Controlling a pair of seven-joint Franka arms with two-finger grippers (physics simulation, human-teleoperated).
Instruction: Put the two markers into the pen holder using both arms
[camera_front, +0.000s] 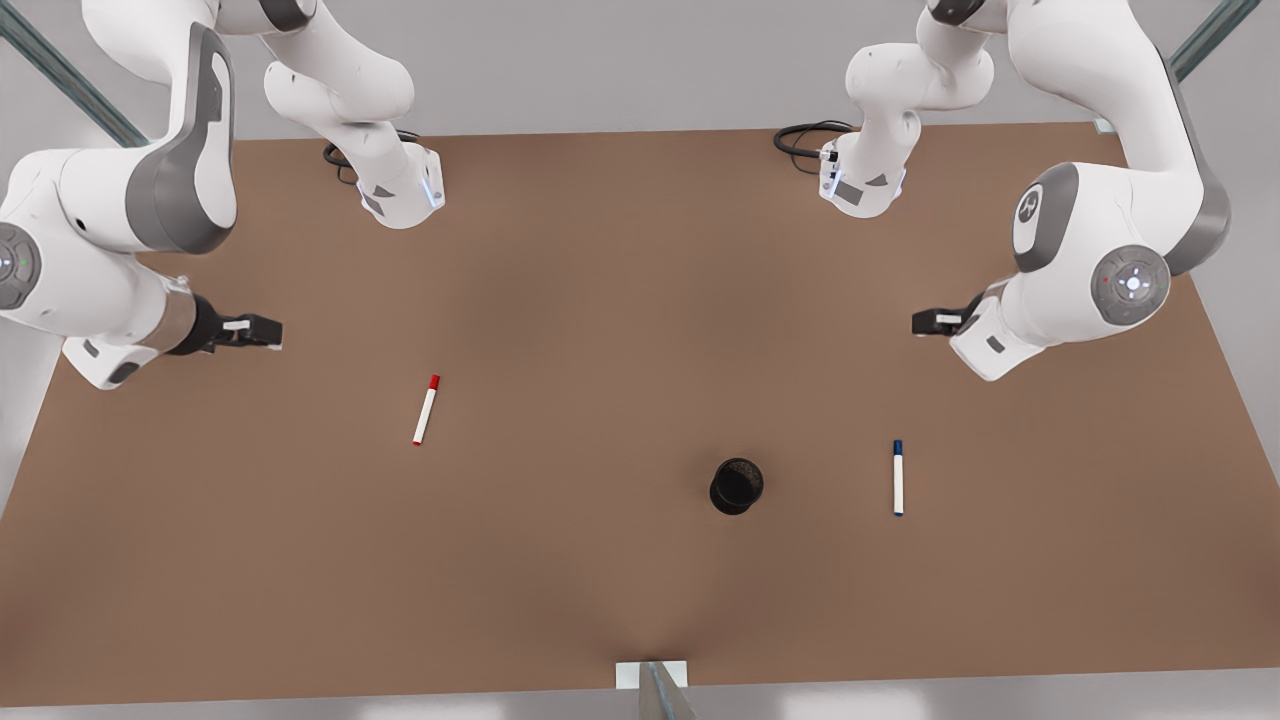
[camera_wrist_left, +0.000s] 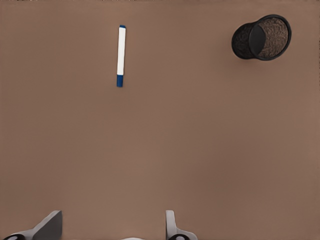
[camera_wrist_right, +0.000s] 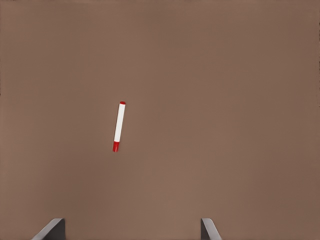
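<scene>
Simulated robot lab bench

A plain brown table (camera_front: 620, 300) carries two white arms bolted at its far edge, black cables (camera_front: 805, 138) coiled by their bases, with grey walls and metal frame struts (camera_front: 70, 80) around it. The left gripper (camera_front: 935, 321) and right gripper (camera_front: 250, 330) hang over bare board; ahead of them lie just two markers and a black holder (camera_front: 737, 486), no household clutter.

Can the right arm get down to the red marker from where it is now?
Probably yes: the red marker lies alone on the bare table, and the right gripper hangs above it, fingers open.
</scene>
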